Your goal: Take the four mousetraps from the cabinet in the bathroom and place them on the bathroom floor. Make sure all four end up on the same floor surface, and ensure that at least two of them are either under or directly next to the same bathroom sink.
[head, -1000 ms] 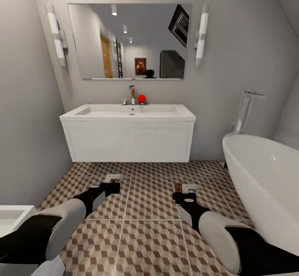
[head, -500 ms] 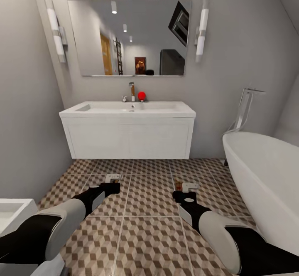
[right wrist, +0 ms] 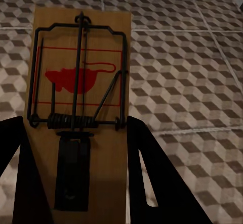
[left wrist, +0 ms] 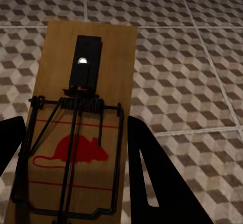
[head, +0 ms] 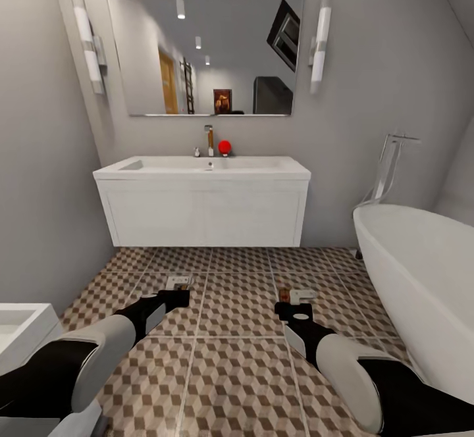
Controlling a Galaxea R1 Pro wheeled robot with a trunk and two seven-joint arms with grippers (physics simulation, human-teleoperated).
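My left gripper [head: 176, 290] is shut on a mousetrap [head: 179, 282], held flat and low over the bathroom floor [head: 237, 371]. In the left wrist view this wooden mousetrap [left wrist: 96, 57], with its red mouse print and dark spring bar, sits between the black fingers [left wrist: 152, 183]. My right gripper [head: 293, 300] is shut on a second mousetrap [head: 294, 294]; the right wrist view shows that board [right wrist: 101, 32] between its fingers [right wrist: 152, 183]. Both traps hover over tiles in front of the sink [head: 204, 168] on its white vanity. The cabinet is in view.
A white oval bathtub [head: 421, 266] fills the right side, with a chrome floor tap [head: 388, 167] behind it. A white fixture corner [head: 20, 328] juts in at the lower left. Grey walls close the left and back. A red ball [head: 225, 146] sits by the sink tap.
The whole view has shifted a little, with the sink and mirror slightly higher in the picture. Both grippers keep their mousetraps at about the same spots.
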